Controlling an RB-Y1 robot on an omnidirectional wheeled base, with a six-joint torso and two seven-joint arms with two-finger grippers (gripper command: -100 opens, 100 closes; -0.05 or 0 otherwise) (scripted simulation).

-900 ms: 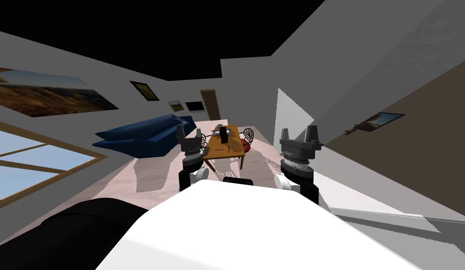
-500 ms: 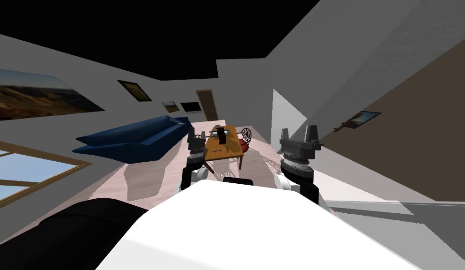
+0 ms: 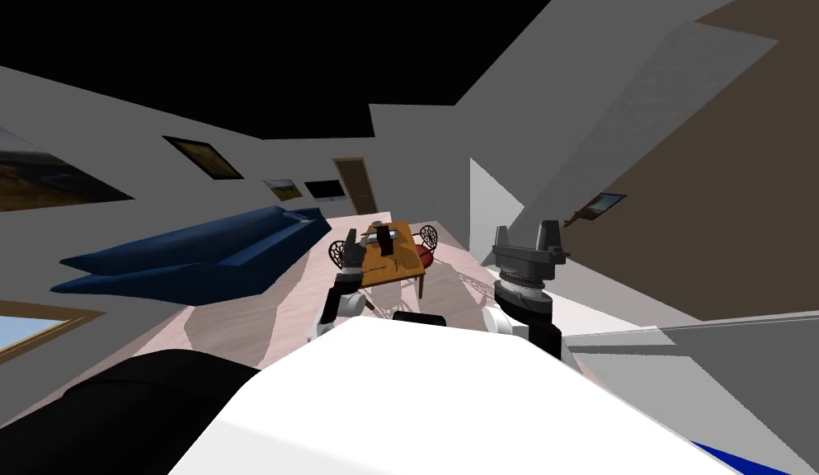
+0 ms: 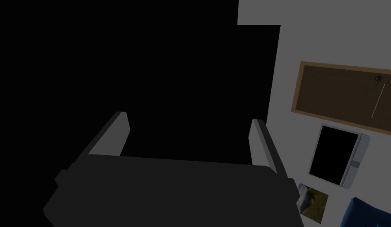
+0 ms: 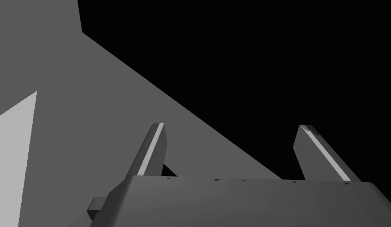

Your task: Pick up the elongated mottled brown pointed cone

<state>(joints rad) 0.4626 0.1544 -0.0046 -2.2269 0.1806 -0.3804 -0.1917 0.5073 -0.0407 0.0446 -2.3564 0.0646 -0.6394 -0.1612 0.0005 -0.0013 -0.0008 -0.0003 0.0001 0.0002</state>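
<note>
A wooden table stands far ahead across the room. A dark box and a few small items lie on it, too small to tell apart at this distance. My left gripper is raised in front of the table's near left corner, well short of it. In the left wrist view its fingers stand wide apart, with nothing between them. My right gripper is held up to the right of the table, open and empty.
A long blue sofa runs along the left wall. Round-backed chairs, one with a red seat, ring the table. A brown door is at the far end. A white wall corner juts out on the right, and a dark rounded mass sits at my near left.
The whole head view has slid left, so I have turned and rolled on; the window has nearly left the picture. My left hand has reached farther forward and looks smaller. The right hand has not moved.
</note>
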